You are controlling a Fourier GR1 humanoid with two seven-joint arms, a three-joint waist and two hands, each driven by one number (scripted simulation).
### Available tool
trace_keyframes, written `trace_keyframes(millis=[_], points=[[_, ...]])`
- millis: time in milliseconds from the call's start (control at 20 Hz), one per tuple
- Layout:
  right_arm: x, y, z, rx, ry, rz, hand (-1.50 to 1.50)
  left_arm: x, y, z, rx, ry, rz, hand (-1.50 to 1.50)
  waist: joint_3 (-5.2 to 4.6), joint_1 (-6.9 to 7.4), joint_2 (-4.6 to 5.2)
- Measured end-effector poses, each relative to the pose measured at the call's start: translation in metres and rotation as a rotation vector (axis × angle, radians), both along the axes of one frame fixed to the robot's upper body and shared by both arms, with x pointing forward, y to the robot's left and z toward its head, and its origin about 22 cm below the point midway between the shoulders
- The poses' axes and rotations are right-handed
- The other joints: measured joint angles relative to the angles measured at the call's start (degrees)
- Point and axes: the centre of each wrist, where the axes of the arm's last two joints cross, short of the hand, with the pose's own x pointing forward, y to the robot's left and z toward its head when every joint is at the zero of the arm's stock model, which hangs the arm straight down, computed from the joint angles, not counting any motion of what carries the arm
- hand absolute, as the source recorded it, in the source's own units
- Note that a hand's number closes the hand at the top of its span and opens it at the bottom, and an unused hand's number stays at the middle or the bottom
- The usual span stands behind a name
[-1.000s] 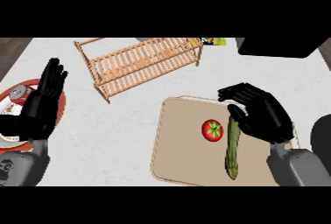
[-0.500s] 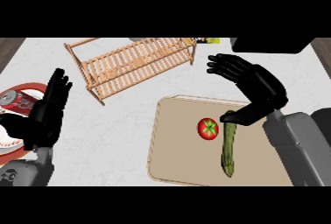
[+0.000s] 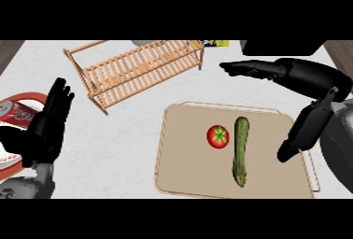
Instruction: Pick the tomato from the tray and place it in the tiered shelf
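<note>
Head view. The tomato [image 3: 218, 136] lies on the beige tray [image 3: 180, 177], just left of a long green cucumber [image 3: 240, 151] and close beside it; whether the two touch I cannot tell. Nothing holds the tomato. My right hand [image 3: 289, 77] hangs above the counter beyond the tray's far right corner, fingers relaxed and pointing left towards the wooden tiered shelf [image 3: 138, 70], thumb [image 3: 303, 133] hanging down over the tray's right rim; it grasps nothing. My left hand [image 3: 48, 123] rests at the left edge, fingers straight and held together, pointing up, beside a red can [image 3: 17, 112] on a plate [image 3: 7, 161].

As I judge it, the pick is not yet made. The tomato's left side faces bare tray, so that side gives room for fingers; the cucumber crowds its right. White counter lies open between tray and shelf, a free path for the carry. The shelf's slatted tiers stand tilted, open towards me.
</note>
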Motion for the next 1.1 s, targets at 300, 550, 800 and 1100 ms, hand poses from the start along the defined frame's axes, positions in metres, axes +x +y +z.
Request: trace_keyframes(millis=[300, 550, 800, 1100], points=[[-0.027, 0.036, 0.032, -0.33, -0.249, -0.01, -1.5, -0.005, -0.001, 0.0, 0.0, 0.005, 0.005, 0.0, -0.02, -0.29, -0.17], [-0.055, 0.066, 0.02, -0.49, -0.32, -0.054, -1.5, -0.008, 0.0, 0.001, -0.004, -0.001, 0.012, 0.0, -0.02, -0.52, -0.01], [-0.065, 0.09, 0.006, -0.61, -0.386, -0.102, -1.5, -0.009, 0.001, 0.001, -0.002, -0.006, 0.006, 0.0, -0.01, -0.26, 0.18], [-0.072, 0.101, -0.015, -0.789, -0.47, -0.156, -1.5, -0.006, 0.001, 0.007, 0.002, -0.006, 0.008, 0.0, 0.01, -0.28, 0.25]])
